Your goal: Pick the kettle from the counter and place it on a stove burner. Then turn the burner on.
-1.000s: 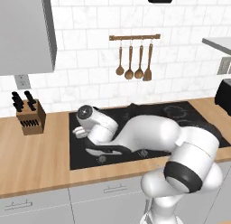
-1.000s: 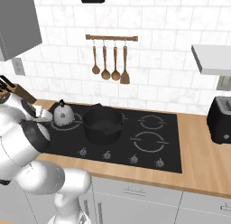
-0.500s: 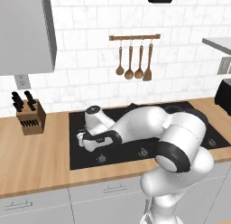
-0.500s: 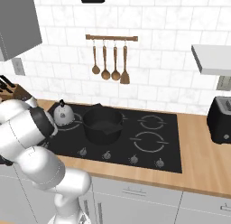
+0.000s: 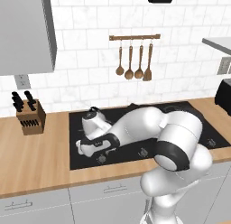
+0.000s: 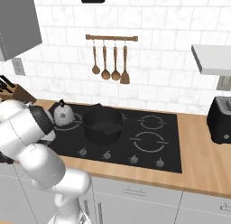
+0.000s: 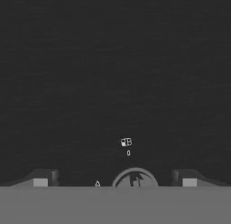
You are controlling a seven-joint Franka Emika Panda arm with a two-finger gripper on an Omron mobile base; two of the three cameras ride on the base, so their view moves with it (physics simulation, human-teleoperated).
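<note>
Tool [image 7: 115, 181] now lower over the black glass cooktop's [image 5: 189, 115] near-left knob [image 7: 135, 179], fingers spread wide; arm bent low. Small silvery-white kettle [image 6: 62, 114] sits on the far-left burner.

Over the last second the arm [image 5: 135, 128] has swung down and forward, bringing the claw [image 5: 92, 148] from beside the kettle [image 6: 62, 114] toward the front left edge of the black cooktop [image 5: 189, 111]. The claw now sits low over the row of knobs, and one round knob [image 7: 135, 179] lies between its spread tips. In the right base view the arm's bulk is still right against the kettle's left side.
</note>
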